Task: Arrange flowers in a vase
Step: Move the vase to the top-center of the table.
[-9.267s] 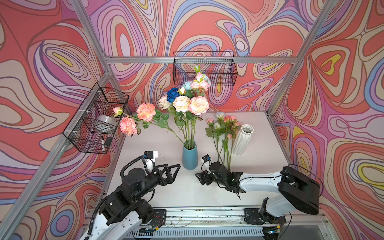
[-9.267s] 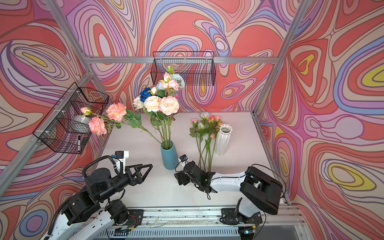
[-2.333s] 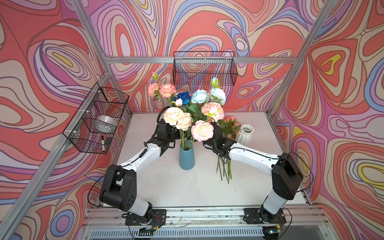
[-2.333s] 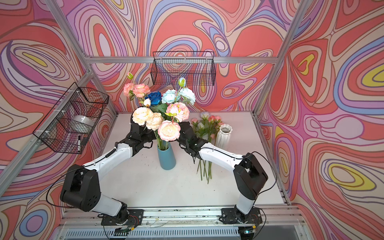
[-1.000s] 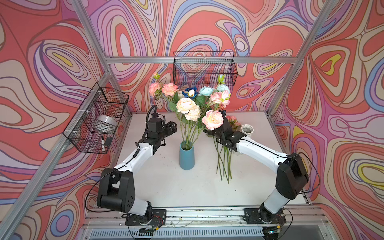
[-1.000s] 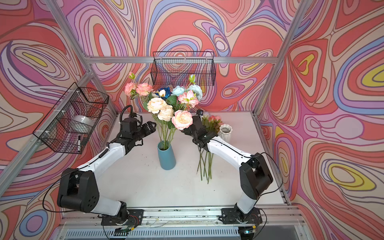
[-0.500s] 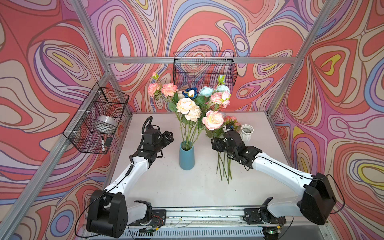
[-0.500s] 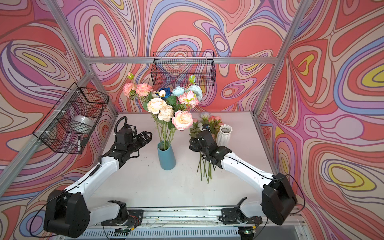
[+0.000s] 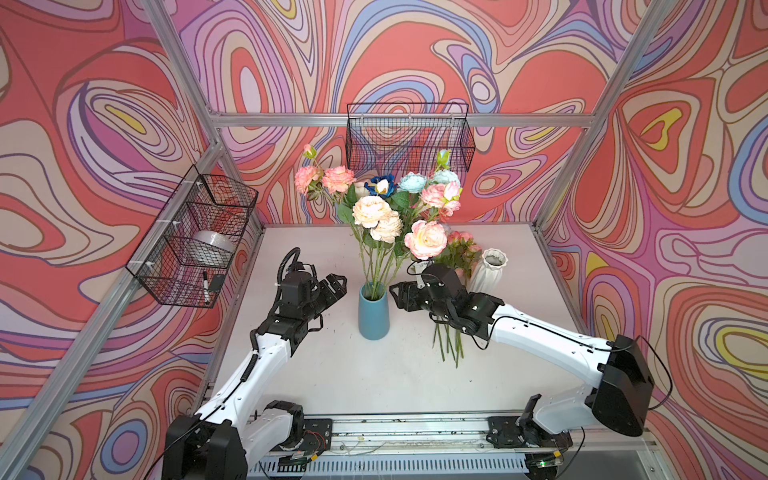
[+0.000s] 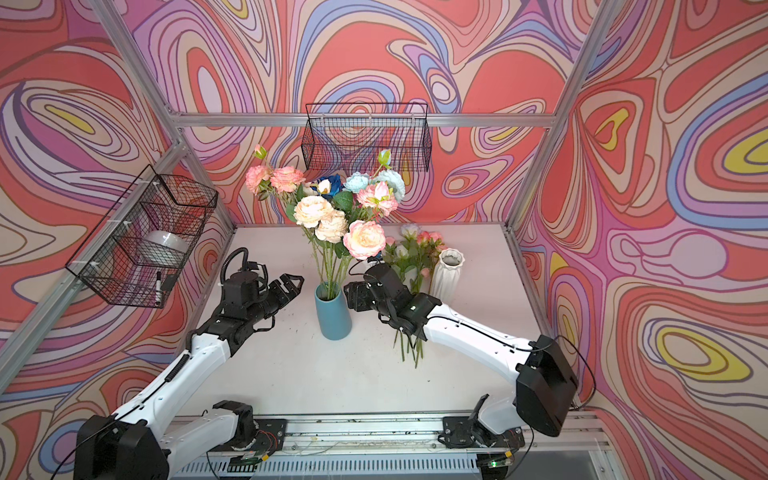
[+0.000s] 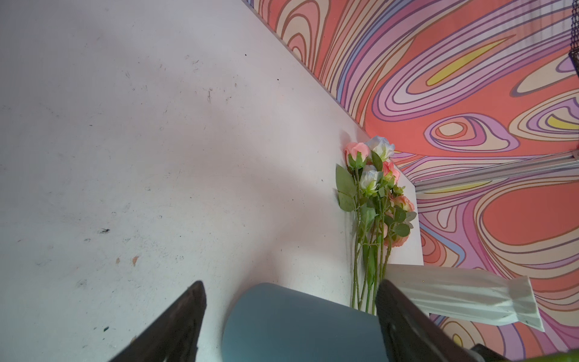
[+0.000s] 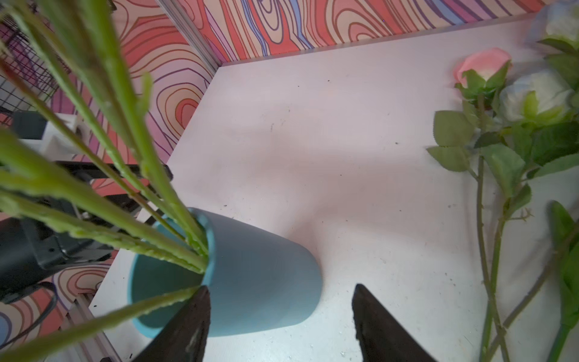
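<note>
The blue vase [image 9: 374,311] looks matt and smooth, the tabletop [image 9: 374,374] scuffed, the back basket [image 9: 409,137] wire.

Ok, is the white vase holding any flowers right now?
No, the white vase stands with an empty mouth, while the loose roses lie on the table beside it.

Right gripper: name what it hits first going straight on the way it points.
Most likely the blue vase: the right gripper, jaws open, points at its upper wall just below the rim. A leaning stem might brush one finger first; depth is unclear.
</note>
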Robot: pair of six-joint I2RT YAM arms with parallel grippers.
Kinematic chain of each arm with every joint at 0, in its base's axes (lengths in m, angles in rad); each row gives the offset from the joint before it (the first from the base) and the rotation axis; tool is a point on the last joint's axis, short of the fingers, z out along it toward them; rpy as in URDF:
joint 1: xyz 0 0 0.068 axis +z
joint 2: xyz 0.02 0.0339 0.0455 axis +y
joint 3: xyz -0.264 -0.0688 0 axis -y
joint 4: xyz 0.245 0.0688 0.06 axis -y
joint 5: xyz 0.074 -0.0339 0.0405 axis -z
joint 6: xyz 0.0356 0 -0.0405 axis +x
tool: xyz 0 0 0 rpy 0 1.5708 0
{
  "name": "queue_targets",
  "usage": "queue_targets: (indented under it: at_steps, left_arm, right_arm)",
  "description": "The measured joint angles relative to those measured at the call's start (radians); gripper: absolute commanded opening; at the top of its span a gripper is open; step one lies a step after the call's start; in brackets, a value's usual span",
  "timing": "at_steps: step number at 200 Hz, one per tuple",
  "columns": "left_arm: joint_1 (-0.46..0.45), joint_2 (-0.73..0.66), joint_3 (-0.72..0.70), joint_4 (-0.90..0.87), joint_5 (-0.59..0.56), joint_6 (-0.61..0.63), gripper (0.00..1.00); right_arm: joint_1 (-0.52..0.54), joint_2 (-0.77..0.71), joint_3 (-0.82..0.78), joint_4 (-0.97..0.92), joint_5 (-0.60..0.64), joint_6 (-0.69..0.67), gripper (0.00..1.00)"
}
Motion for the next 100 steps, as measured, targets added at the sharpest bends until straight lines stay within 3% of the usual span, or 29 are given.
queue_targets:
  at_steps: [38,100]
  left_arm:
    - [-0.002,0.039,0.000,0.003,0.032,-0.003,0.87]
    - [-0.045,0.051,0.000,0.034,0.054,-0.003,0.87]
  right_arm:
    - [0.014,0.080,0.105,-0.035,0.011,0.002,0.64]
    - [0.040,0.171,0.219,-0.177,0.040,0.010,0.43]
